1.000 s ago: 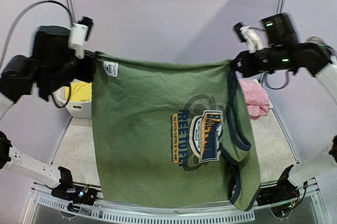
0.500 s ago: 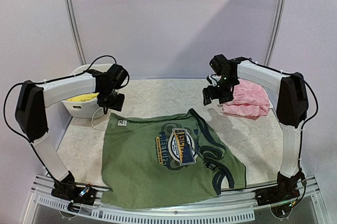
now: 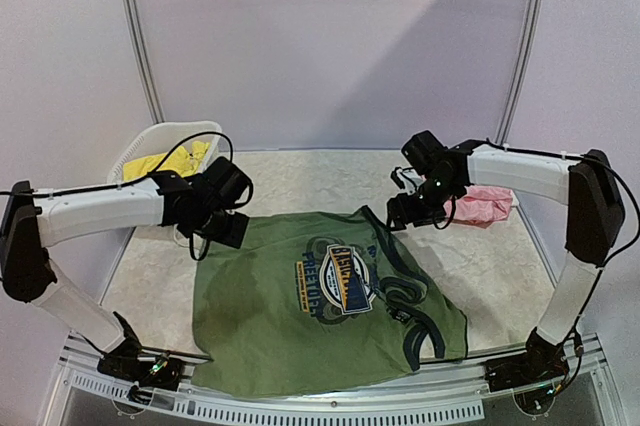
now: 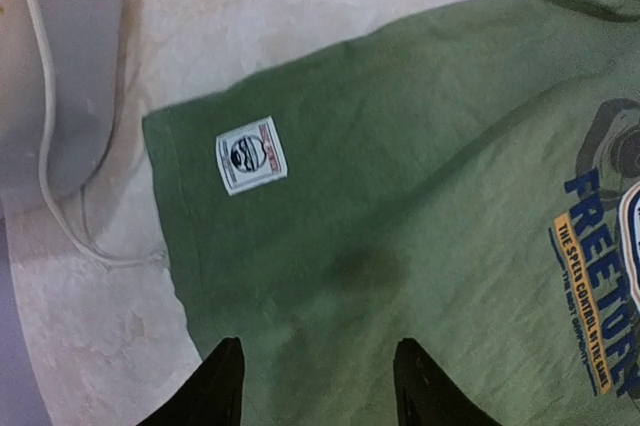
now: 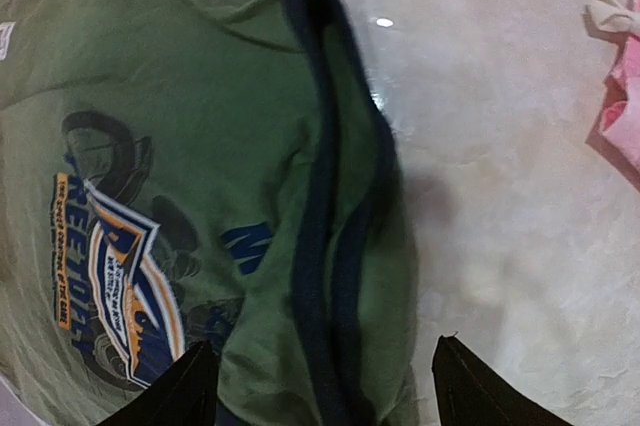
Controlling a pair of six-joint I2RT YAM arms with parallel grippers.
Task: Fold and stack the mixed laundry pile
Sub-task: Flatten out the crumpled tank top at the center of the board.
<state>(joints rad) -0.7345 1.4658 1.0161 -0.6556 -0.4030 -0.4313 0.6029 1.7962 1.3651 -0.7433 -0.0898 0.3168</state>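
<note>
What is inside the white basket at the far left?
A yellow garment shows over the basket rim. Whatever lies under it, and the basket's near part behind the left arm, cannot be seen.

Matt olive cloth tank top, smooth glossy marbled table, white plastic basket

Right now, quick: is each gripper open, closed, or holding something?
Left gripper: open, holding nothing, over the green tank top.
Right gripper: open, holding nothing, over the tank top's navy-trimmed edge.
</note>
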